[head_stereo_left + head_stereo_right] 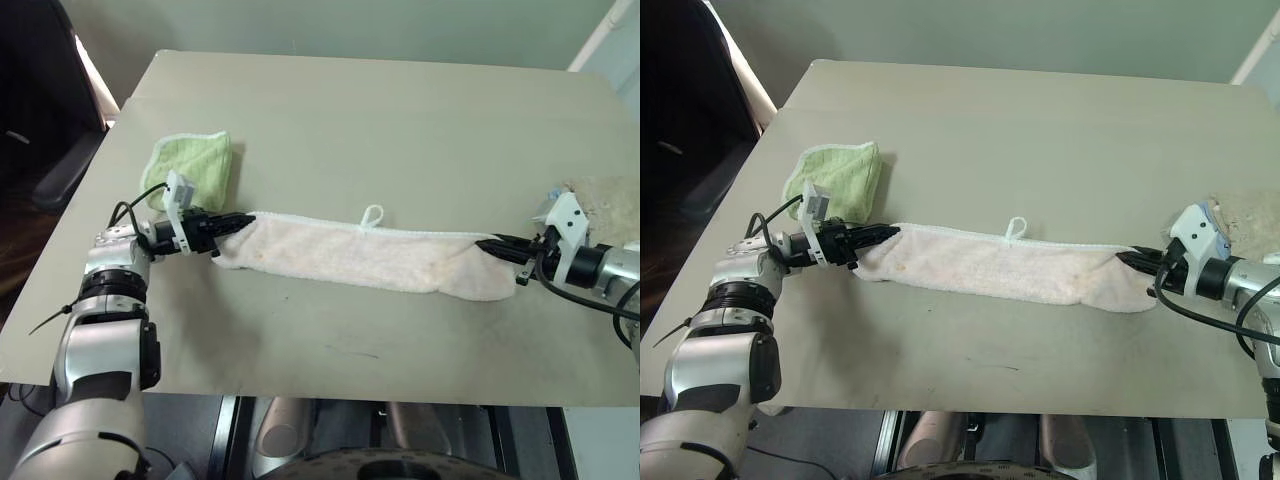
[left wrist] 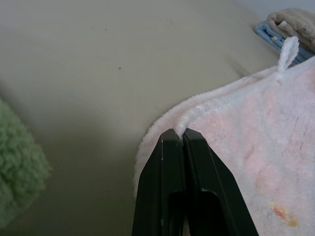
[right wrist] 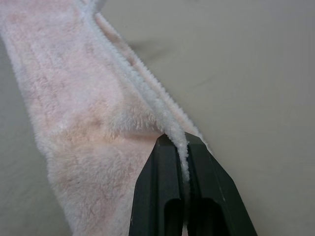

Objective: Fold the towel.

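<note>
The pale pink towel (image 1: 360, 255) lies stretched in a long narrow strip across the near half of the tan table (image 1: 380, 110), its white edging along the far side with a small white loop (image 1: 372, 215) at mid-length. My left gripper (image 1: 243, 219) is shut on the towel's left end, pinching the white edge (image 2: 189, 114) between its black fingers (image 2: 170, 162). At the other end my right gripper (image 1: 487, 243) is shut on the towel's right corner, the edging (image 3: 167, 129) caught between its jaws. The towel sags slightly between the two grips.
A folded green cloth (image 1: 195, 165) lies just beyond my left gripper, near the table's left edge. Beige (image 1: 605, 205) and blue cloths sit at the table's right edge, behind my right wrist. The far strip of the table is bare.
</note>
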